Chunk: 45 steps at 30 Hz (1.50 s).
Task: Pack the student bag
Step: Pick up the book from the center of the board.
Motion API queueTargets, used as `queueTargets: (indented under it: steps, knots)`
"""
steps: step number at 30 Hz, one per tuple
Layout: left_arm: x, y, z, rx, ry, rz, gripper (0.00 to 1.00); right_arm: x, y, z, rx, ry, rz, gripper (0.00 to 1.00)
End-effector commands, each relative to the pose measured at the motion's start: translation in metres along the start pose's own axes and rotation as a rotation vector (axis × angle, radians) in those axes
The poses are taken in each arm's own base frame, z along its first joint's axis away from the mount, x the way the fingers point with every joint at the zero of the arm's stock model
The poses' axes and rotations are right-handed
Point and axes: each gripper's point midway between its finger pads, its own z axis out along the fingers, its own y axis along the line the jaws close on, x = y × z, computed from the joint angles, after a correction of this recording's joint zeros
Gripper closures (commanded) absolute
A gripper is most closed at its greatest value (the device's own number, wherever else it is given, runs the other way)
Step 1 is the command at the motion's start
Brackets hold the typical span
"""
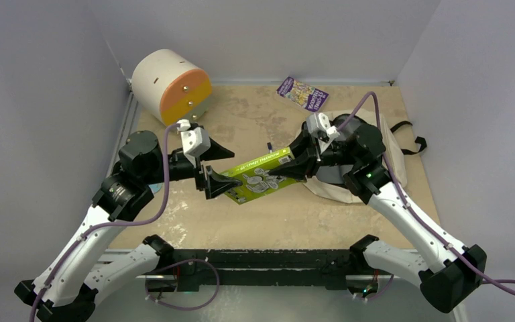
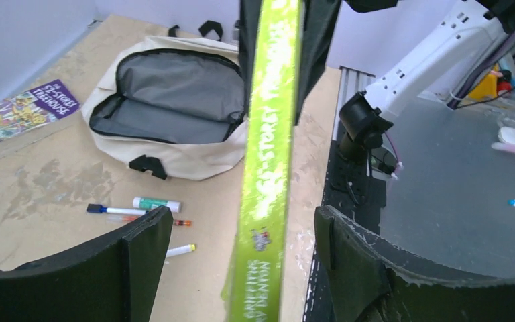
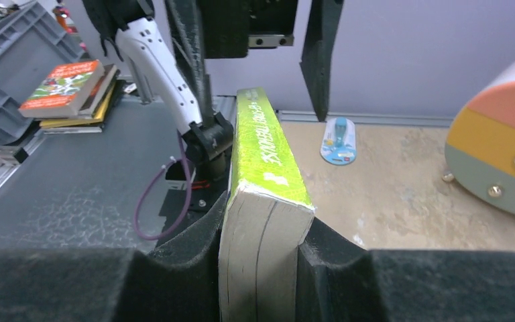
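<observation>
Right gripper [image 3: 266, 221] pinches one end of a green book [image 1: 258, 176], held on edge above the table's middle. Left gripper [image 2: 241, 225] has its fingers spread on either side of the book's other end, with gaps on both sides. The beige bag [image 2: 188, 157] lies unzipped at 3 o'clock, under the right arm. A purple book [image 1: 302, 93] lies at 1 o'clock and a drawer unit [image 1: 171, 84] stands at 11.
</observation>
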Motion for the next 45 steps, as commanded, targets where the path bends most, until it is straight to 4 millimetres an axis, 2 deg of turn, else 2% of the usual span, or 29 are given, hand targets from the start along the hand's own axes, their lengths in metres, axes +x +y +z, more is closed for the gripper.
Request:
queueTargets:
  steps: [1, 11, 15, 19, 25, 33, 37, 42, 45]
  knots:
    - [-0.019, 0.014, -0.002, -0.092, -0.092, 0.026, 0.23, -0.048, 0.03, -0.004, -0.089, -0.097, -0.156, 1.0]
    - [-0.017, -0.006, 0.007, 0.054, -0.102, -0.004, 0.22, -0.082, 0.022, -0.008, 0.032, -0.247, -0.101, 1.0]
    - [-0.026, -0.015, 0.006, 0.1, -0.152, -0.007, 0.25, -0.095, 0.021, -0.012, 0.066, -0.331, -0.063, 1.0]
    - [-0.033, -0.022, 0.007, 0.146, -0.188, -0.019, 0.27, -0.104, 0.029, -0.016, 0.051, -0.397, -0.035, 1.0]
    - [-0.042, -0.03, 0.009, 0.209, -0.242, -0.031, 0.35, -0.106, 0.036, -0.017, 0.009, -0.442, 0.016, 1.0]
    - [-0.038, -0.032, 0.014, 0.252, -0.263, -0.091, 0.45, -0.106, 0.037, -0.02, 0.008, -0.481, 0.046, 1.0]
    - [-0.038, -0.031, 0.016, 0.259, -0.266, -0.101, 0.57, -0.105, 0.036, -0.021, 0.012, -0.498, 0.063, 1.0]
    - [-0.035, -0.031, 0.018, 0.278, -0.256, -0.113, 0.61, -0.104, 0.034, -0.022, 0.019, -0.508, 0.073, 1.0]
    - [-0.032, -0.031, 0.02, 0.283, -0.247, -0.122, 0.68, -0.103, 0.032, -0.022, 0.026, -0.512, 0.076, 1.0]
